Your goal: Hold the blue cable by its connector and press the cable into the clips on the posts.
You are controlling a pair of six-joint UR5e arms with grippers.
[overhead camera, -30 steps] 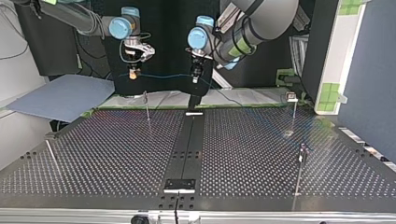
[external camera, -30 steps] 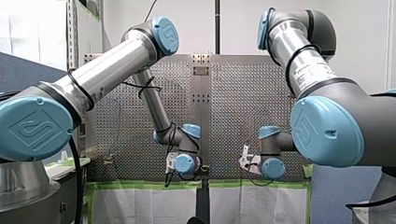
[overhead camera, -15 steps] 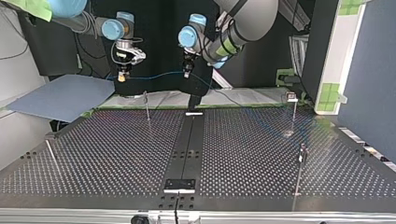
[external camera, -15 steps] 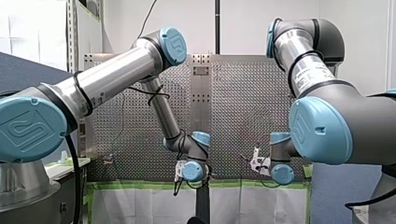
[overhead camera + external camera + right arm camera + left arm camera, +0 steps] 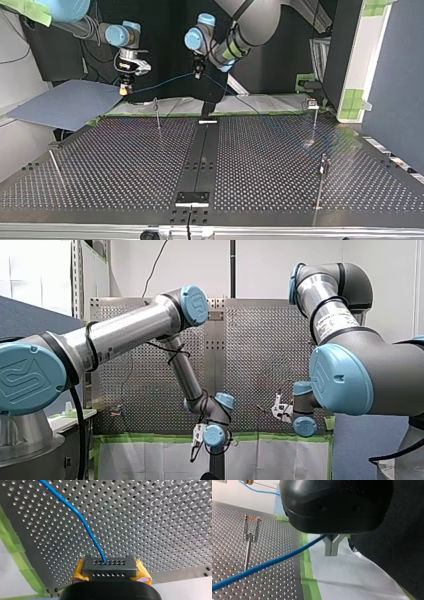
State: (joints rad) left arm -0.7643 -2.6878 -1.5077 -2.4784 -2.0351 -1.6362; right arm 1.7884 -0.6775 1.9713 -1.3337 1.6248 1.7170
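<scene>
In front of the upright perforated panel (image 5: 125, 165), our right gripper (image 5: 110, 566) clamps its yellow pads (image 5: 77, 573) on the connector (image 5: 110, 570) while our left gripper (image 5: 331, 551) pinches the blue cable (image 5: 274, 562) strung between them.

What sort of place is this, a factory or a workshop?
Most likely a robotics research lab: two silver robot arms with blue joint caps, a perforated metal panel carrying thin metal clip posts, and green masking tape along its edge.
</scene>
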